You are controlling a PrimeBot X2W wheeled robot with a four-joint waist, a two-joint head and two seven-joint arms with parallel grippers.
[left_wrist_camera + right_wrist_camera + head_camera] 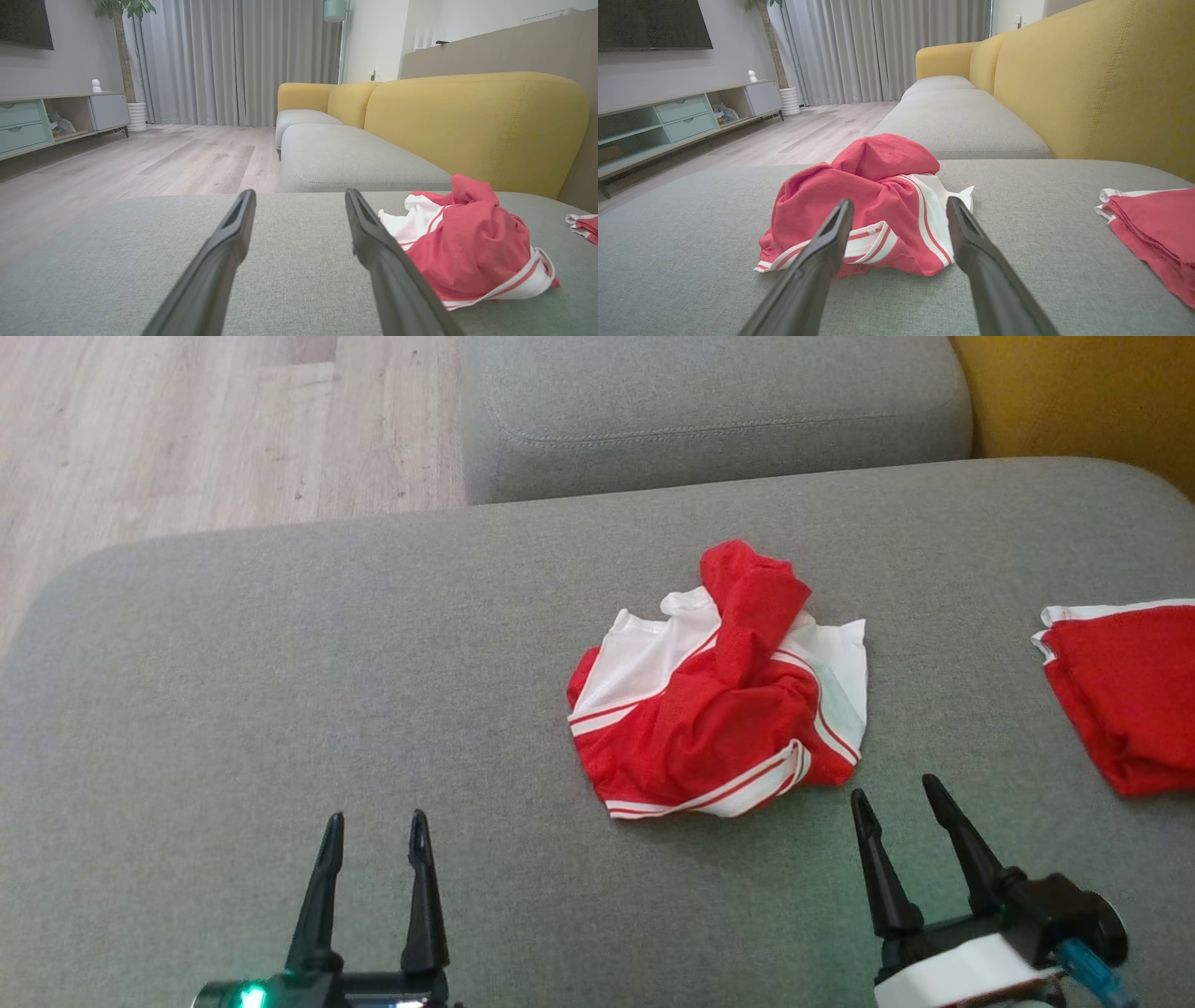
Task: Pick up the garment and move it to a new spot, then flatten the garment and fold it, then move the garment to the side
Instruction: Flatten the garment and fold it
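Observation:
A crumpled red and white garment (719,695) lies in a heap on the grey sofa seat (280,709), right of centre. It also shows at the right of the left wrist view as the garment (472,247), and straight ahead in the right wrist view as the garment (873,205). My right gripper (898,793) is open, just short of the heap's near right edge, touching nothing. My left gripper (375,821) is open over bare cushion well to the left of the heap. In its own view the right gripper (900,205) points at the heap.
A second red and white cloth (1125,695) lies folded at the cushion's right edge. Another grey seat cushion (709,415) lies beyond, with the yellow backrest (1111,79) on the right. Wooden floor (205,429) lies off the cushion's far left edge.

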